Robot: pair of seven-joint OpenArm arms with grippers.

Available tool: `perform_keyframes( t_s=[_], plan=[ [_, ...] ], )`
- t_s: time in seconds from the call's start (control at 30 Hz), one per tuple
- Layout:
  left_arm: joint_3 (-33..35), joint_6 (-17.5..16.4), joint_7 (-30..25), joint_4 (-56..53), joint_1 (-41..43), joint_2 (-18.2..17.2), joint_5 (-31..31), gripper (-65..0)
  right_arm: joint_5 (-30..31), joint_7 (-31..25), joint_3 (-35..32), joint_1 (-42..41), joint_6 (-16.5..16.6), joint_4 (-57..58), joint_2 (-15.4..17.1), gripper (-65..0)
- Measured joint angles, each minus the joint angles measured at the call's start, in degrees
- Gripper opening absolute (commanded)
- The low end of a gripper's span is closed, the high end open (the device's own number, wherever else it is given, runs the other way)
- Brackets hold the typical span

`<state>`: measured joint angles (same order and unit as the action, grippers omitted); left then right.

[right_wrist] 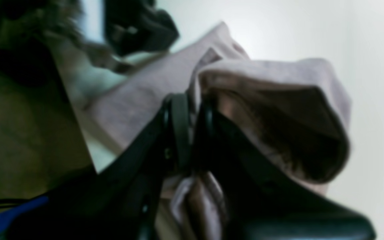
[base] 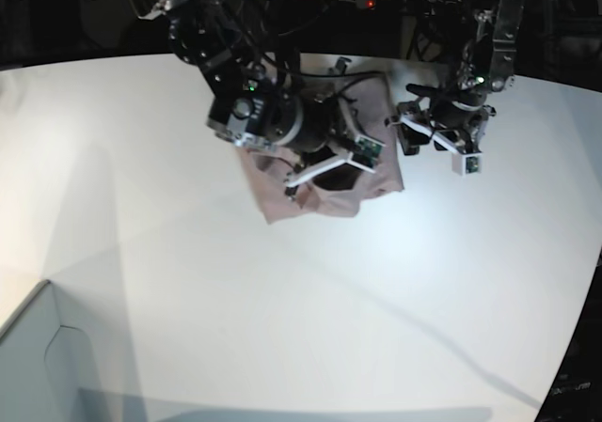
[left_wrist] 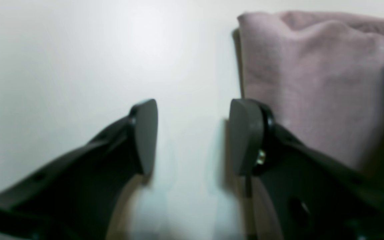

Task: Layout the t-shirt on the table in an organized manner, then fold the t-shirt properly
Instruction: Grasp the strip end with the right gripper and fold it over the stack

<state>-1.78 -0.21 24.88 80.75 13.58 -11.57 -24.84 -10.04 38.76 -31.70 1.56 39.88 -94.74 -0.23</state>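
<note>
Base view looks down from overhead; both wrist views sit close, sharing the t-shirt (base: 324, 182).

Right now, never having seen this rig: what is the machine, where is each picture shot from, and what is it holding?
It is a robot with two arms over a white table. The base view looks down on the whole scene; the other two come from cameras on each wrist.

A pink t-shirt lies bunched on the table. The right hand is shut on a fold of the t-shirt. The left hand is open and empty, low over bare table beside the shirt's edge.

A pale grey box corner sits at the near left.
</note>
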Motion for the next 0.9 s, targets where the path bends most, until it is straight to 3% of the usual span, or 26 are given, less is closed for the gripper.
perform_keyframes(
  t_s=[0.23, 0.47, 0.6, 0.77, 0.9],
  plan=[
    [-0.2, 0.0, 0.0, 0.3, 0.4, 0.0, 0.0, -31.6, 0.5, -0.3, -2.6, -3.5, 0.0, 4.7, -3.4, -65.0],
    [-0.4, -0.2, -0.9, 0.4, 1.9, -2.0, 0.0, -31.6, 0.4, -0.3, -2.5, -7.1, 0.0, 9.6, -3.4, -65.0],
    [-0.7, -0.2, -0.8, 0.6, 1.9, -2.1, 0.0, -31.3, 0.4, -0.1, -2.5, -7.3, 0.0, 10.2, -3.4, -53.2],
    [-5.7, 0.1, 0.3, 1.9, 3.9, -1.7, 0.1, -31.3, 0.4, -0.2, -2.4, -7.0, 0.0, 9.9, -3.4, -36.1],
    [-8.3, 0.1, 0.7, 5.0, 5.9, -1.7, 0.2, -31.3, 0.2, 0.1, -2.1, -5.7, 0.0, 4.0, -3.1, -31.7]
  ],
)
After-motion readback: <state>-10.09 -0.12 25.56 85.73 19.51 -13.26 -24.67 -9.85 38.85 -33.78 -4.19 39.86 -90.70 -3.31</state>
